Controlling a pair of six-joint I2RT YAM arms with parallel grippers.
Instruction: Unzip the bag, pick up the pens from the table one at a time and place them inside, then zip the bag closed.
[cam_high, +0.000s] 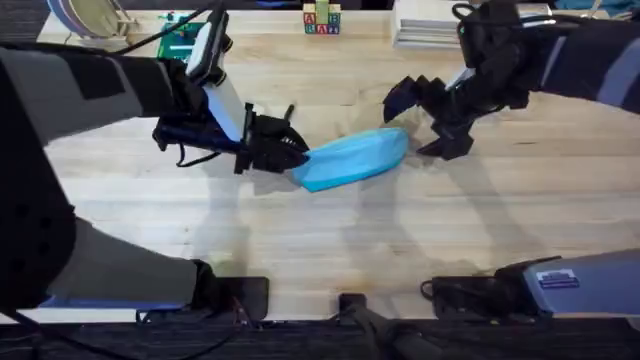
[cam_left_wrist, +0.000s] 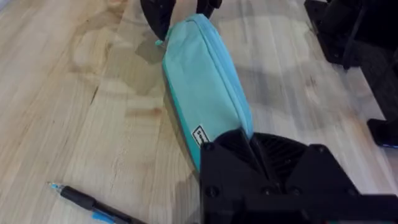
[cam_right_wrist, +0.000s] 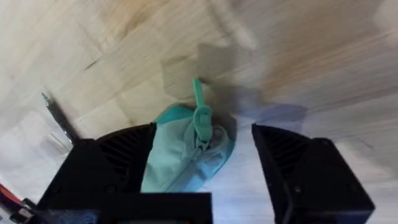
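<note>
On table (cam_high: 330, 240): left claw (cam_high: 296, 156) clenched on bag (cam_high: 352, 158); right claw (cam_high: 425, 118) released.

No legible text or labels except on the letter blocks

The light-blue bag (cam_high: 352, 158) lies zipped on the table (cam_high: 400, 240), a black pen (cam_left_wrist: 93, 205) beside it.

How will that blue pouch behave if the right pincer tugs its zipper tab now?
The pouch looks like soft fabric, so it will probably buckle rather than stay stiff. The left pincer is clamped on one end, which should limit sliding on the table. The zipper tab stands free between the right pincer's open fingers; it may flop aside.
</note>
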